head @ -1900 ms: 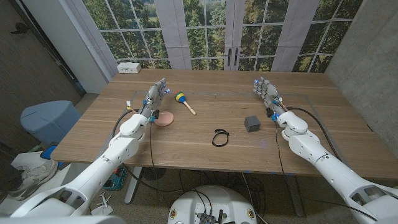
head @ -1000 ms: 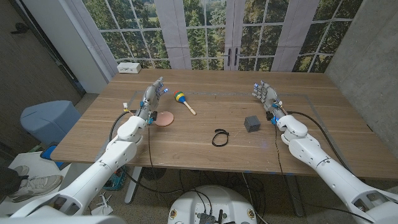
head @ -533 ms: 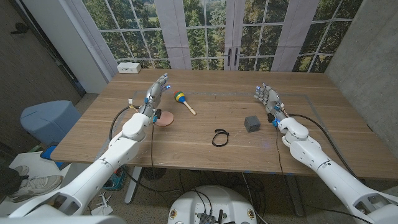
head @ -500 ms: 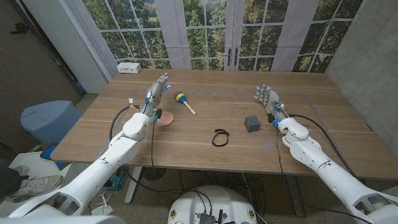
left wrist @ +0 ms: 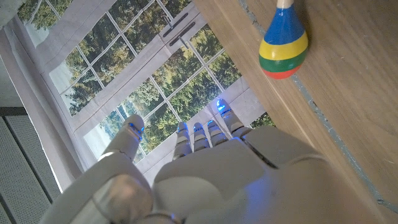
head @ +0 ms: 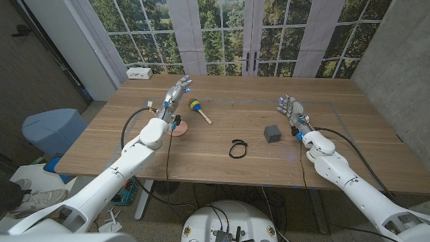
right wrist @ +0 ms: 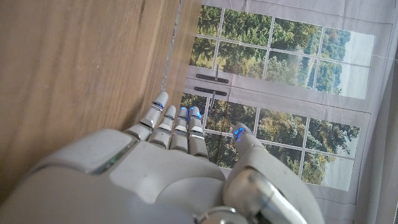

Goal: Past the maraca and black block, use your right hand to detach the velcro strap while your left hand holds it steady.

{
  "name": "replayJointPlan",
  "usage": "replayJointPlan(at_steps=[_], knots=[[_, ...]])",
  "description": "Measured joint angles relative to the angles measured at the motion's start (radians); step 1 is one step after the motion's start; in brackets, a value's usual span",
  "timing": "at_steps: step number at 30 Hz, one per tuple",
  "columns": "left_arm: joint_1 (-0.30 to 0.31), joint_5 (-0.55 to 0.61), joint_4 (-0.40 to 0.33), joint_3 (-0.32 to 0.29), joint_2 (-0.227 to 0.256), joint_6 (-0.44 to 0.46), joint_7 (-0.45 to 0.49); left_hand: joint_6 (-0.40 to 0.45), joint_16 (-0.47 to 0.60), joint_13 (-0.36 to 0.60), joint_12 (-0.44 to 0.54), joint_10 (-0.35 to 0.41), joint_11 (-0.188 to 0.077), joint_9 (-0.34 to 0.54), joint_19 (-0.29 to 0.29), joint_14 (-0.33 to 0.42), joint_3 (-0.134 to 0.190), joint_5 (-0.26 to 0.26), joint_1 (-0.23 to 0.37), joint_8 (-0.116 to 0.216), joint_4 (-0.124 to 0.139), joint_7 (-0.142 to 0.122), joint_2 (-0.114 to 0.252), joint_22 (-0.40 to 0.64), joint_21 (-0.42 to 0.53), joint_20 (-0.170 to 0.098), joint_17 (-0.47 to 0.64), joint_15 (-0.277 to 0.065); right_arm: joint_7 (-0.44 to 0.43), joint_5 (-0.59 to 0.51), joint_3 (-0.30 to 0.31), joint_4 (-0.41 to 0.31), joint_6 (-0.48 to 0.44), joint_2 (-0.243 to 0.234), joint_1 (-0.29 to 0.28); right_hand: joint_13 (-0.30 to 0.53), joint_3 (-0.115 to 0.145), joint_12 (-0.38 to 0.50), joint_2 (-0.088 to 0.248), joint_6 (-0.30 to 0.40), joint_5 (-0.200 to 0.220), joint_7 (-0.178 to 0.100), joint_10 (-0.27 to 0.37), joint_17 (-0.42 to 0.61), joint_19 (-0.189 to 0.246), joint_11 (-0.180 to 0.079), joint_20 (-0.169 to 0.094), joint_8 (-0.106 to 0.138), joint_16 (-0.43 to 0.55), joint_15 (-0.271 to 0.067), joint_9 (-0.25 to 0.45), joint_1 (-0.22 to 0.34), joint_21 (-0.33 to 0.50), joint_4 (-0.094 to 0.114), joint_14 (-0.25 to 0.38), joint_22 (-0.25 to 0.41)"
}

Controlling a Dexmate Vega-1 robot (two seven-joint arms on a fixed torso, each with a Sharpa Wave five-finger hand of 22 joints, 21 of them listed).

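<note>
The velcro strap lies looped on the wooden table, near the front edge, left of and nearer the robot than the black block, and nothing is touching it yet. What has changed is at the far side: the left hand has swung up and inward over the last two seconds, so it now hangs just beside the maraca and above the pink disc, fingers spread, holding nothing. The right hand has eased back a touch behind the block, fingers also apart and empty. By the look of it, both arms are only now starting their approach; the strap is well apart from each.
</note>
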Motion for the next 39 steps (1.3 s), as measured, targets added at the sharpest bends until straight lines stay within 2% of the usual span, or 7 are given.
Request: replayJointPlan(at_steps=[13,21,22,39], knots=[[0.006,0.085,-0.077,0.023,0.024,0.050,0.029,0.014,0.000,0.000,0.000,0.018,-0.004,0.000,0.003,0.011,-0.003,0.000,0.004,0.000,-0.013,-0.004,-0.004,0.000,-0.015,0.003,0.000,0.000,0.003,0.006,0.012,0.003,0.032,0.000,-0.025,-0.004,0.000,0.000,0.000,0.005,0.000,-0.002,0.009,0.000,0.002,0.002,0.002,0.000,0.005,0.002,0.000,0.000,-0.008,-0.011,0.002,0.000],[0.017,0.085,-0.124,0.031,0.040,0.050,0.029,0.018,0.000,0.000,0.000,0.023,0.002,0.000,0.003,0.011,-0.008,-0.004,0.008,0.000,-0.025,-0.001,-0.008,0.000,-0.020,0.003,0.000,0.000,0.002,0.007,0.012,0.003,0.048,0.000,-0.025,-0.009,0.000,0.000,0.000,0.009,-0.004,-0.006,0.009,-0.005,0.002,0.002,0.002,0.000,0.005,0.002,0.000,0.000,-0.008,-0.011,0.002,0.000],[0.019,0.132,-0.130,0.032,0.042,0.080,0.036,0.023,0.000,0.000,0.000,0.027,-0.002,0.002,0.003,0.011,-0.008,-0.004,0.008,0.000,-0.025,-0.002,-0.008,0.000,-0.022,0.003,0.000,0.000,0.002,0.007,0.017,0.000,0.051,0.001,-0.041,-0.009,0.000,0.000,0.000,0.009,-0.004,-0.005,0.009,-0.005,0.002,0.002,0.002,0.000,0.005,0.002,0.000,0.000,-0.009,-0.011,0.002,0.000],[0.040,0.217,-0.218,0.043,0.076,0.130,0.037,0.039,0.000,0.000,0.000,0.039,-0.007,0.005,0.008,0.011,-0.015,-0.004,0.008,0.000,-0.032,0.004,-0.008,0.000,-0.033,0.009,0.000,0.000,-0.003,0.004,0.025,0.005,0.099,0.016,-0.062,-0.014,0.000,0.000,0.005,0.009,-0.004,-0.005,0.009,-0.005,0.002,0.002,0.002,0.000,0.005,0.002,0.005,0.005,-0.019,-0.019,0.002,0.000]])
